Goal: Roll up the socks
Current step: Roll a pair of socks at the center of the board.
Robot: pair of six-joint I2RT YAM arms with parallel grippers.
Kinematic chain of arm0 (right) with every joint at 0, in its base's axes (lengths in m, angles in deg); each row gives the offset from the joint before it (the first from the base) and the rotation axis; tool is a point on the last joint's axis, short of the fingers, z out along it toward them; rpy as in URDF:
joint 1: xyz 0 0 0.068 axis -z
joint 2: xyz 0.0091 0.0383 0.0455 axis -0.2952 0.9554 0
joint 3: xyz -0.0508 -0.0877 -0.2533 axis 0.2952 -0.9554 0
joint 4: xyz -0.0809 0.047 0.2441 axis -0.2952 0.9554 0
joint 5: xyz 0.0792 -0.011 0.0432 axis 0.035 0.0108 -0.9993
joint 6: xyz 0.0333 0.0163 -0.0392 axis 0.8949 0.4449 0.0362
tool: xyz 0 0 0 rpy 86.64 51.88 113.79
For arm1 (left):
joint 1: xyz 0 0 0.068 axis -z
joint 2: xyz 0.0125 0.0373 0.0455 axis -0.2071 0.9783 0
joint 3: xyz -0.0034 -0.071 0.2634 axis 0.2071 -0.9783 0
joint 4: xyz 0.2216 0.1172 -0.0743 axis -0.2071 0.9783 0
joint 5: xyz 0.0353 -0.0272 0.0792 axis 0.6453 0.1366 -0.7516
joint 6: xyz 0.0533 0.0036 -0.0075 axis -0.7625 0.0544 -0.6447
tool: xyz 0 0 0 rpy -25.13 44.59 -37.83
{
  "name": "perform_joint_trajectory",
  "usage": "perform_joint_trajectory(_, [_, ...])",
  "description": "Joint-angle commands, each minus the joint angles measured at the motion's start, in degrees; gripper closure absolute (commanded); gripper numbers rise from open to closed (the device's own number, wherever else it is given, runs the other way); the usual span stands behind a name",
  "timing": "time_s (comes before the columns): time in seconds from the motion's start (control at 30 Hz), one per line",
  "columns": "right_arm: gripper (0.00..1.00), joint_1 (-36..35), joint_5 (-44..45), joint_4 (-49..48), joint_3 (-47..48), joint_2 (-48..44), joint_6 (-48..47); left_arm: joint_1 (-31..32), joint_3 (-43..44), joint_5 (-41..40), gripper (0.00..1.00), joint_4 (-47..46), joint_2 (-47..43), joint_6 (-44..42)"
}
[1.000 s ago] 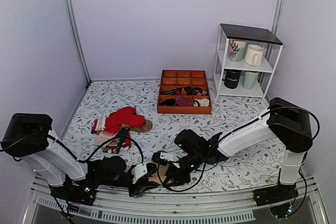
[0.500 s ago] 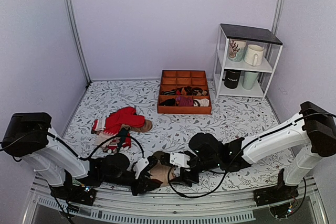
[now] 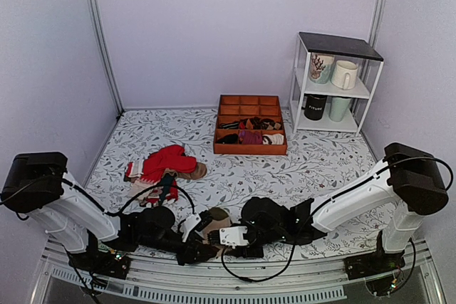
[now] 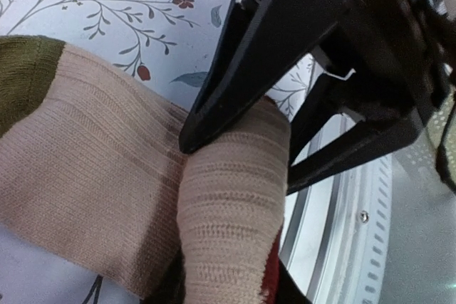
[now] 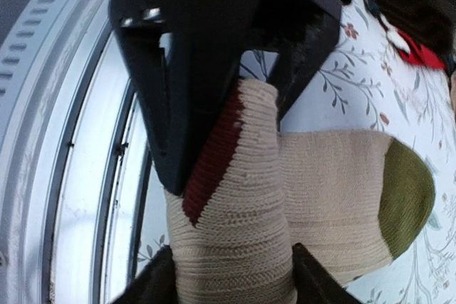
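Socks [image 3: 212, 224] at near tabletop [image 3: 285, 169] edge, between my arms. Left jaws and right jaws both pinching roll [image 5: 235, 204] from opposite sides. Unrolled length runs from roll toward olive toe [image 5: 407, 197], away from edge.

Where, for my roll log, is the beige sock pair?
Top view: the beige sock pair sits centrally at the near table edge, gripped between left claw and right claw.
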Motion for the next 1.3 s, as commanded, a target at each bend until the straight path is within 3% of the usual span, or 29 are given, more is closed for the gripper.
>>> perform_joint_trajectory(0.0, [0.65, -0.3, -0.61, 0.94, 2.46, 1.69, 0.56, -0.62, -0.93, 1.8, 0.73, 8.14, 2.12, 0.78])
perform_joint_trajectory(0.1, [0.72, -0.22, -3.12, 3.33, 3.01, 1.85, 3.19, -0.71, 0.03, 0.81, 0.69, 9.39, 1.82, 0.11])
perform_joint_trajectory(0.23, [0.75, 0.31, -7.91, 5.42, 2.69, 2.42, 7.64, -0.71, 1.09, -1.15, 0.67, 11.26, -1.13, -2.92])
perform_joint_trajectory(0.27, [0.76, 0.85, -9.96, 5.87, 2.65, 2.78, 9.13, -0.67, 1.3, -1.34, 0.59, 11.51, -2.4, -4.31])
perform_joint_trajectory(0.3, [0.76, 1.56, -12.16, 6.29, 2.5, 3.34, 10.33, -0.67, 1.54, -1.6, 0.44, 11.98, -4.04, -5.89])
perform_joint_trajectory(0.37, [0.76, 3.04, -15.92, 6.76, 1.92, 4.19, 13.11, -0.62, 2.0, -2.61, 0.38, 13.01, -7.71, -9.52])
perform_joint_trajectory(0.67, [0.76, 9.5, -29.71, 14.86, 5.24, 9.15, 20.34, 5.54, -3.08, -9.67, 0.38, 2.14, -15.68, -25.23])
perform_joint_trajectory(1.0, [0.76, 10.02, -31.01, 18.84, 7.79, 11.24, 20.64, 5.56, -3.86, -13.91, 0.4, -3.17, -7.58, -28.16])
perform_joint_trajectory(1.17, [0.76, 9.99, -31.19, 19.96, 8.55, 11.69, 20.81, 5.57, -2.89, -13.11, 0.51, -4.28, -4.17, -28.18])
perform_joint_trajectory(1.27, [0.76, 9.99, -31.38, 20.29, 8.67, 11.76, 20.46, 5.5, -2.26, -13.55, 0.49, -4.34, -1.9, -26.88])
